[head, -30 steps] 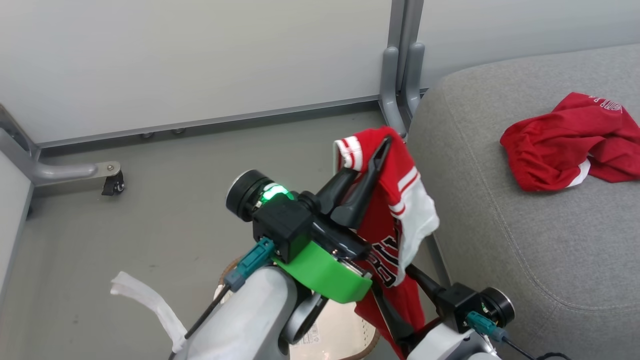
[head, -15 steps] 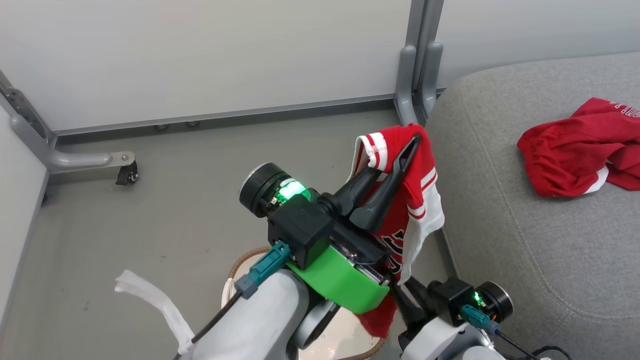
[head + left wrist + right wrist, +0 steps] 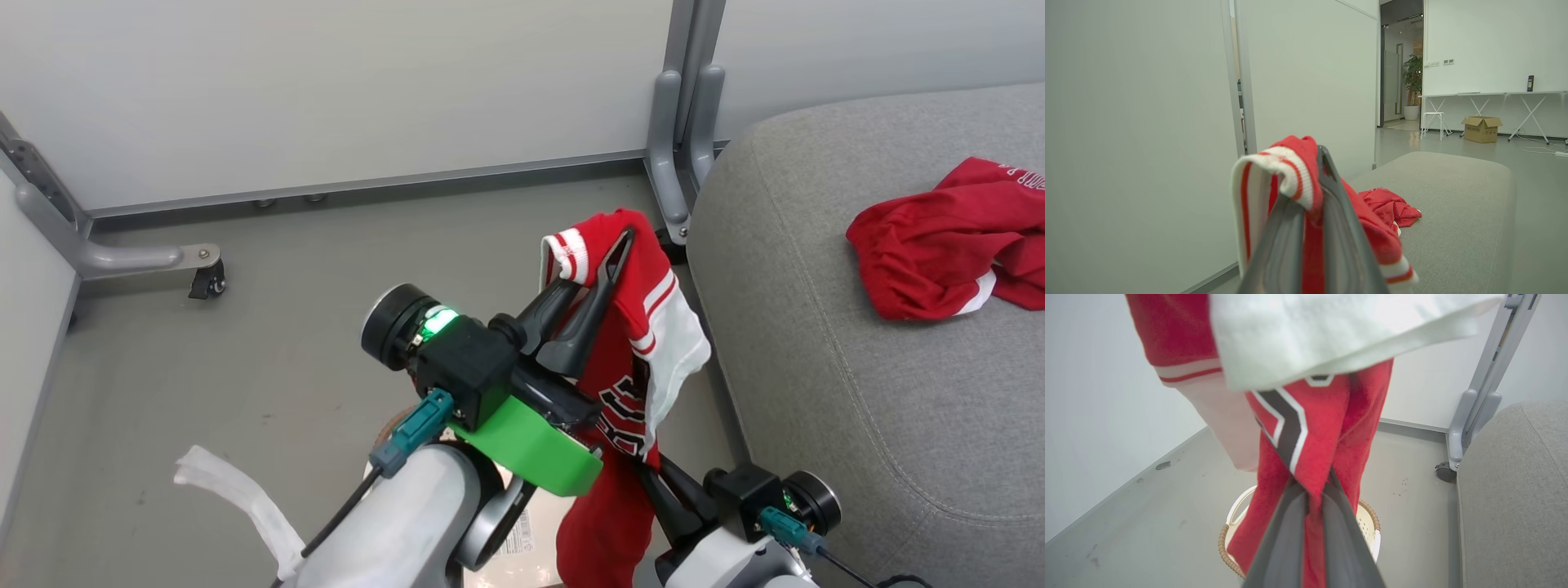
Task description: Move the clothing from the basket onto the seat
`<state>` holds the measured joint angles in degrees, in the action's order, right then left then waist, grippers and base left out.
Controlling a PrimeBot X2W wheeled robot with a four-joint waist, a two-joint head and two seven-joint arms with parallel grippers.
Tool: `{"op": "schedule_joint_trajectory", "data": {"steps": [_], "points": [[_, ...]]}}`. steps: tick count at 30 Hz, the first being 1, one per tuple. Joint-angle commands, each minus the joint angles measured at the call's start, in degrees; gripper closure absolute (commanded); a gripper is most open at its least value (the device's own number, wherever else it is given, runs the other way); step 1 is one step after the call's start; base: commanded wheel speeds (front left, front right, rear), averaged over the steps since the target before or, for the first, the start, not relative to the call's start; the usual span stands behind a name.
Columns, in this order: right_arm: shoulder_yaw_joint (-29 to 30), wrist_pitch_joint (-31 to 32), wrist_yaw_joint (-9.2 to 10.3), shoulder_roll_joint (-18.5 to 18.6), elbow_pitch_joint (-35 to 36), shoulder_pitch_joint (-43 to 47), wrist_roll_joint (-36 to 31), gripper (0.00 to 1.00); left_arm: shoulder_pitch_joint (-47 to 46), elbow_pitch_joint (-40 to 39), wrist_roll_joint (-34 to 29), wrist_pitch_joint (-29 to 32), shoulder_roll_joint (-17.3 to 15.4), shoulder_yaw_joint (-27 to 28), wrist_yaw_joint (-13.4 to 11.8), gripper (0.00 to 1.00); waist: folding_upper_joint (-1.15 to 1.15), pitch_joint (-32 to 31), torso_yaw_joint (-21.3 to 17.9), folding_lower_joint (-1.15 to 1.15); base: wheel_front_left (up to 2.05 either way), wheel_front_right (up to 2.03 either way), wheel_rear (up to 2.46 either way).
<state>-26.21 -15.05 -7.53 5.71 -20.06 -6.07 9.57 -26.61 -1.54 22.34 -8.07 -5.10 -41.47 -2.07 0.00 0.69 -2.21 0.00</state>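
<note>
Jersey (image 3: 645, 269) now farther from seat (image 3: 857, 392)

jersey (image 3: 608, 506) red, wht stripes, blk letters | seat (image 3: 857, 367) grey | basket (image 3: 1367, 531) cream

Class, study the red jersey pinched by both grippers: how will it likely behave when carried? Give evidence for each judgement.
Probably floppy: the jersey drapes in folds from the left gripper, its lower part pinched by the right gripper. Likely light, since fingertip pinches hold it. Released, it should slump into a heap, like the other garment on the seat.
</note>
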Motion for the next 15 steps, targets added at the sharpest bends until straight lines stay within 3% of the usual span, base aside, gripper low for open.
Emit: {"op": "schedule_joint_trajectory", "data": {"steps": [1,3,4,15], "points": [[0.4,-0.2,0.08,0.0,0.4,0.5,0.3,1.0,0.7,0.3,0.6,0.2,-0.7,0.2,-0.5,0.88,0.0,0.0,0.0,0.0,0.0,0.0,0.0],[0.6,-0.2,0.08,0.0,0.7,0.8,0.3,1.0,1.2,0.8,0.5,0.3,-0.9,0.3,-0.9,0.2,0.0,0.0,0.0,0.0,0.0,0.0,0.0],[0.7,-0.2,0.08,0.0,0.8,0.9,0.3,1.0,1.3,0.9,0.3,0.6,-1.0,0.4,-1.2,0.0,0.0,0.0,-0.1,0.0,0.0,0.0,0.0],[0.9,-0.2,0.08,-0.1,1.7,0.9,0.7,1.0,2.4,1.9,1.0,2.3,-1.9,0.1,-2.4,0.0,0.0,0.1,-0.1,0.0,0.0,0.0,0.0]]}}
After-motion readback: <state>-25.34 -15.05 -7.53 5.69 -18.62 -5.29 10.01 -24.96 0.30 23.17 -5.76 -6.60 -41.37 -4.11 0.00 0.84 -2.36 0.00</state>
